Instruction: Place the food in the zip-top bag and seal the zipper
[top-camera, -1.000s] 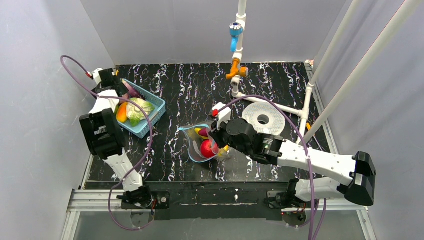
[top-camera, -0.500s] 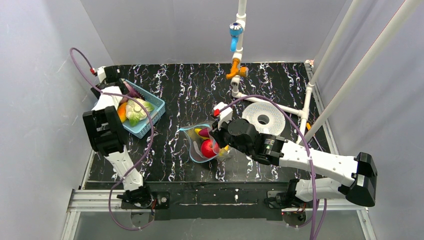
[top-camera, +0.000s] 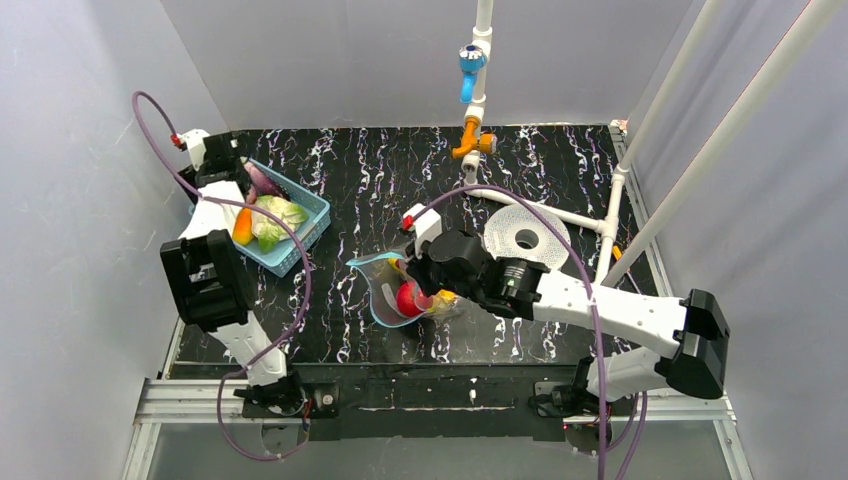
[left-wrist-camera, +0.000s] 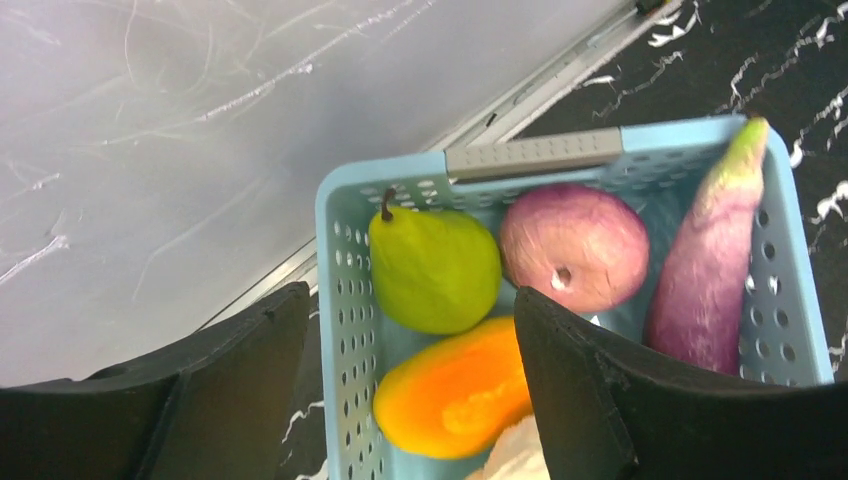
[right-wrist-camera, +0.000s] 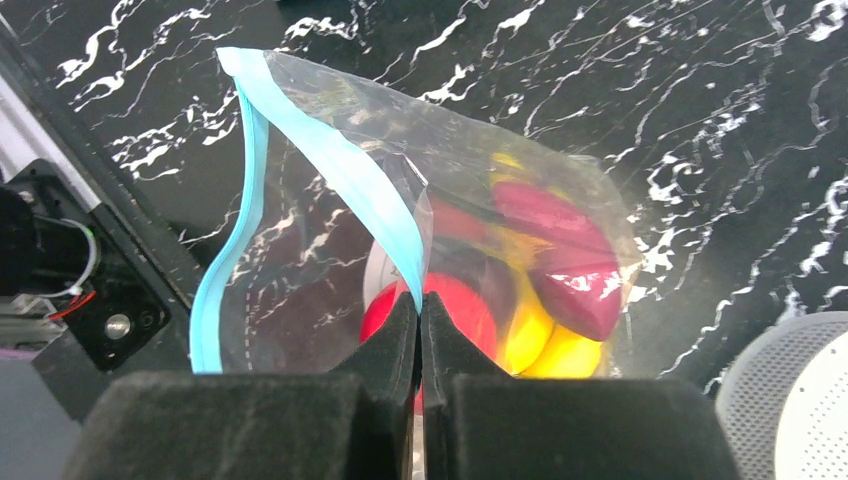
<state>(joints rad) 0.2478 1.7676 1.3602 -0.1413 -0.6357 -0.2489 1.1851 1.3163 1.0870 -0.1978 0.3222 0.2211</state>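
Note:
The clear zip-top bag (right-wrist-camera: 330, 250) lies mid-table, also in the top view (top-camera: 385, 290), its mouth gaping. Its teal-blue zipper (right-wrist-camera: 330, 170) runs along the open rim. Inside are a red apple (right-wrist-camera: 465, 315), yellow pieces (right-wrist-camera: 545, 340) and a dark red piece (right-wrist-camera: 560, 260). My right gripper (right-wrist-camera: 419, 305) is shut on the bag's zipper edge. My left gripper (left-wrist-camera: 410, 400) is open above the blue basket (left-wrist-camera: 335, 260), over a green pear (left-wrist-camera: 435, 270), an orange piece (left-wrist-camera: 455, 395), a purple round piece (left-wrist-camera: 575, 245) and a long purple vegetable (left-wrist-camera: 705, 270).
The blue basket (top-camera: 300, 235) sits at the far left by the wall, with a leafy vegetable (top-camera: 270, 220) in it. A white perforated disc (top-camera: 527, 238) lies right of the bag. White pipes (top-camera: 480, 130) stand at the back and right.
My right gripper has dragged the bag a little to the left. My left gripper shifted slightly over the basket's far corner.

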